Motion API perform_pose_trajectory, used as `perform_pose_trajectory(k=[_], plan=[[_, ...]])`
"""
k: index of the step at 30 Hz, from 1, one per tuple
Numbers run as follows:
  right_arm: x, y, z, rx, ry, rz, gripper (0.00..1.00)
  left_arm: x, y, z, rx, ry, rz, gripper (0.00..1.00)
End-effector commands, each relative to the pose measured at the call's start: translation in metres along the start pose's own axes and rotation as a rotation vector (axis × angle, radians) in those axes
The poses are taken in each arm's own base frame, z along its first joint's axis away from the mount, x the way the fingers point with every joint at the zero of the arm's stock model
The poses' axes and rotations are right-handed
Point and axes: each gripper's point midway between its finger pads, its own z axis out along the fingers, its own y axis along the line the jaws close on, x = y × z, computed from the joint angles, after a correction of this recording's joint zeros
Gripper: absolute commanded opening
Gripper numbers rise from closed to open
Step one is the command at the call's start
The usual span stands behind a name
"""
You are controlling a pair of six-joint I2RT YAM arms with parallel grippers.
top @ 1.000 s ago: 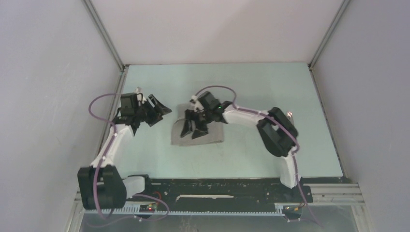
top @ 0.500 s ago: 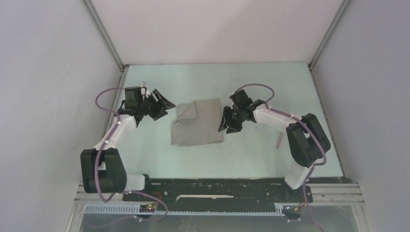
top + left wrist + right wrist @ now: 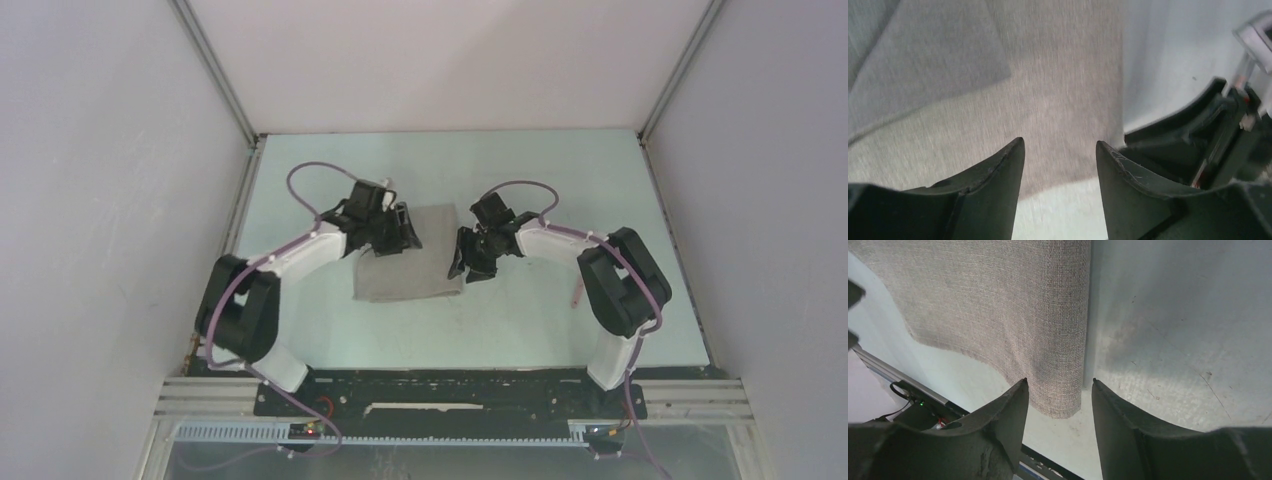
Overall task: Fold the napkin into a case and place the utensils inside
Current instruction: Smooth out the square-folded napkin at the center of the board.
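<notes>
The taupe-grey napkin lies flat mid-table, with a folded flap at its far left corner. My left gripper is open and empty, low over the napkin's far part; cloth fills the gap between its fingers. My right gripper is open and empty at the napkin's right edge, and the cloth's near right corner lies just ahead of its fingertips. One pale pink utensil handle lies on the table beside the right arm's elbow. No other utensils show.
The pale green table is boxed in by white walls on the left, back and right. The right gripper's body shows close at the right of the left wrist view. A black rail runs along the near edge.
My right gripper has left the napkin and drawn back to its right edge. My left arm has swung from the table's left side to above the napkin's far left part.
</notes>
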Motion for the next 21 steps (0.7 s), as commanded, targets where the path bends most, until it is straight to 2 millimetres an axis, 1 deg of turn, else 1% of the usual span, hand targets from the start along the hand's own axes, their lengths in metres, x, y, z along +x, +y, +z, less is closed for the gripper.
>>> perform_pose_trajectory(k=[1, 2, 3, 5, 9, 11, 13, 15, 18, 19, 20, 21], plan=[[0.001, 0.002, 0.009, -0.002, -0.006, -0.003, 0.56, -0.045, -0.008, 0.023, -0.138, -0.146, 0.115, 0.61], [0.002, 0.001, 0.01, 0.0, -0.006, 0.002, 0.55, -0.05, -0.015, 0.027, -0.134, -0.146, 0.125, 0.61], [0.005, -0.003, 0.011, 0.009, -0.004, 0.006, 0.53, -0.049, -0.016, 0.036, -0.139, -0.131, 0.129, 0.61], [0.005, -0.006, 0.011, 0.024, -0.013, 0.007, 0.5, -0.049, -0.019, 0.047, -0.141, -0.12, 0.125, 0.61], [0.003, -0.006, 0.013, 0.021, -0.022, 0.009, 0.49, -0.038, -0.024, 0.074, -0.09, -0.056, 0.085, 0.61], [0.004, -0.006, 0.016, 0.018, -0.017, 0.011, 0.48, -0.038, -0.02, 0.083, -0.098, -0.053, 0.077, 0.61], [0.004, -0.007, 0.018, 0.018, -0.013, 0.012, 0.47, -0.045, -0.013, 0.084, -0.141, -0.068, 0.098, 0.61], [0.004, -0.008, 0.019, 0.023, -0.015, 0.011, 0.43, -0.055, 0.002, 0.078, -0.205, -0.082, 0.105, 0.61], [0.004, -0.01, 0.019, 0.034, -0.017, 0.01, 0.39, -0.069, 0.047, 0.061, -0.342, -0.089, 0.063, 0.61], [0.004, -0.01, 0.019, 0.037, -0.019, 0.008, 0.37, -0.074, 0.063, 0.052, -0.382, -0.096, 0.041, 0.6], [0.004, -0.011, 0.018, 0.037, -0.018, 0.005, 0.35, -0.077, 0.078, 0.039, -0.42, -0.104, 0.018, 0.6], [0.004, -0.011, 0.018, 0.037, -0.016, 0.0, 0.31, -0.085, 0.086, 0.023, -0.439, -0.131, -0.004, 0.6]])
